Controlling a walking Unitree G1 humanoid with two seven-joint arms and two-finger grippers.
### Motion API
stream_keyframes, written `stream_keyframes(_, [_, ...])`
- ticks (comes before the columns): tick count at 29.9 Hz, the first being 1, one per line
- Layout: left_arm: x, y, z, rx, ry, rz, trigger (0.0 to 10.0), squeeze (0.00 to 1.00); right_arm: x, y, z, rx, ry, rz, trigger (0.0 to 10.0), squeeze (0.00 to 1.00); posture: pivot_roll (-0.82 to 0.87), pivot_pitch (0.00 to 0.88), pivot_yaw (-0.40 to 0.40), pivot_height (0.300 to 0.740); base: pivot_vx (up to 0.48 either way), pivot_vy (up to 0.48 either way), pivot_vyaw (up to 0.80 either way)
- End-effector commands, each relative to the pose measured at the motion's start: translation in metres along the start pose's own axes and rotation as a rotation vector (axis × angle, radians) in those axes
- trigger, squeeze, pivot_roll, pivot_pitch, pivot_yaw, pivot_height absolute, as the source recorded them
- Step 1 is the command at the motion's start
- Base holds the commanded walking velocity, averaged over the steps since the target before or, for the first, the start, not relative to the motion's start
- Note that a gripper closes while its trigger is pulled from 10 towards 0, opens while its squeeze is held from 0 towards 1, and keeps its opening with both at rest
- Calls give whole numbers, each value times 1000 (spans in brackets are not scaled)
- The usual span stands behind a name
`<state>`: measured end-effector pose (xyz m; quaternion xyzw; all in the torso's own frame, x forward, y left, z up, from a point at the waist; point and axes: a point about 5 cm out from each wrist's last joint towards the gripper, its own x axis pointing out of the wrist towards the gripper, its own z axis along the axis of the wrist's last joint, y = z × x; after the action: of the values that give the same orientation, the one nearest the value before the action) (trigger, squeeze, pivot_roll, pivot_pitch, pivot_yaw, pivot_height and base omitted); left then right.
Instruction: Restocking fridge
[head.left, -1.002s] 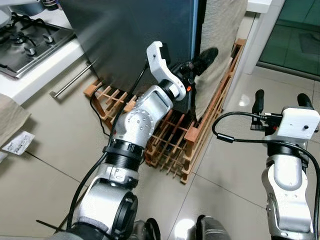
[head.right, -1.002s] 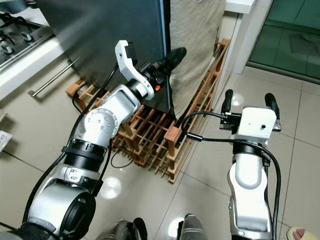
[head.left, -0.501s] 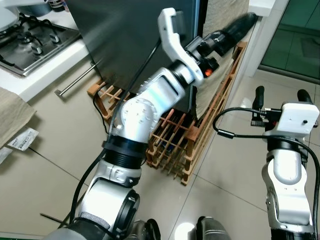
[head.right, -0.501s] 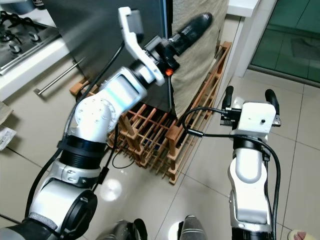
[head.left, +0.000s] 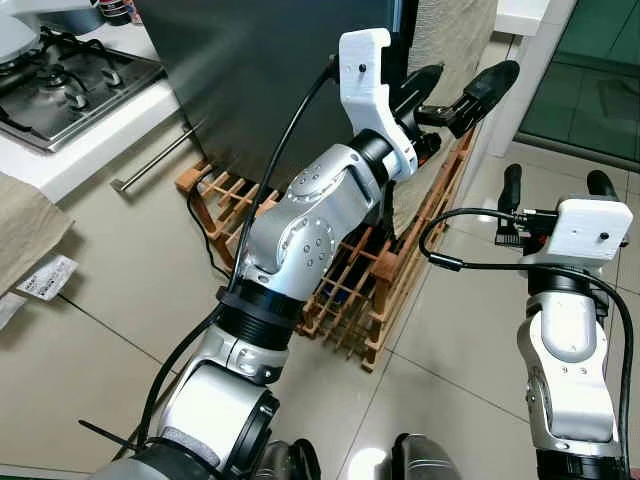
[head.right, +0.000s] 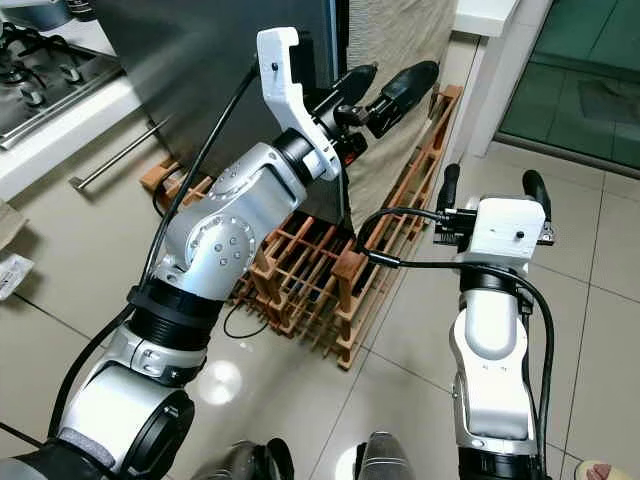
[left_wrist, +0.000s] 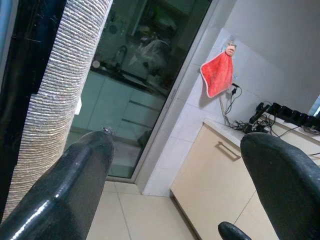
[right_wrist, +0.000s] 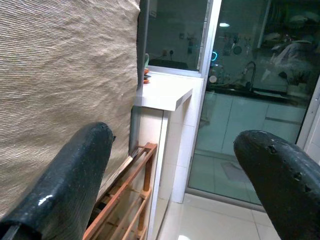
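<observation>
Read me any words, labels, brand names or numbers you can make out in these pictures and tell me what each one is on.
Nothing here reads as text.
White paper slip against the cabinet front beside the beige cloth: it carries dark print, too small and blurred to read.
Dark fridge door: no badge or lettering visible.
Left pincer and right pincer, both open: no markings visible.

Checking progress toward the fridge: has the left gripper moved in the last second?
Yes. The left gripper rose up the fridge's dark door edge, its fingers now open.
</observation>
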<state>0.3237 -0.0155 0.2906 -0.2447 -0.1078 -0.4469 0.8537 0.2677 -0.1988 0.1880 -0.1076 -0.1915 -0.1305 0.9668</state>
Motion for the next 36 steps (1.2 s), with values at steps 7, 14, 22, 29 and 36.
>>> stream_keyframes(7, [-1,-2,-2,-11,-9,0,10000,0,0,2,-1,14,4,8,10000,263,-269,122,114,732,0,0,0])
stream_keyframes(14, [-1,-2,-2,-11,-9,0,10000,0,0,2,-1,14,4,8,10000,263,-269,122,114,732,0,0,0])
stream_keyframes(22, [-105,106,-15,545,39,677,10000,0,16,27,0,112,18,103,10000,259,-205,56,75,732,0,0,0])
stream_keyframes(29, [-105,103,-19,479,31,658,10000,0,15,28,-3,114,28,100,10000,259,-203,42,73,732,0,0,0])
stream_keyframes(36, [-113,94,-20,555,18,618,10000,0,5,15,-7,99,30,44,10000,267,-202,32,75,732,0,0,0])
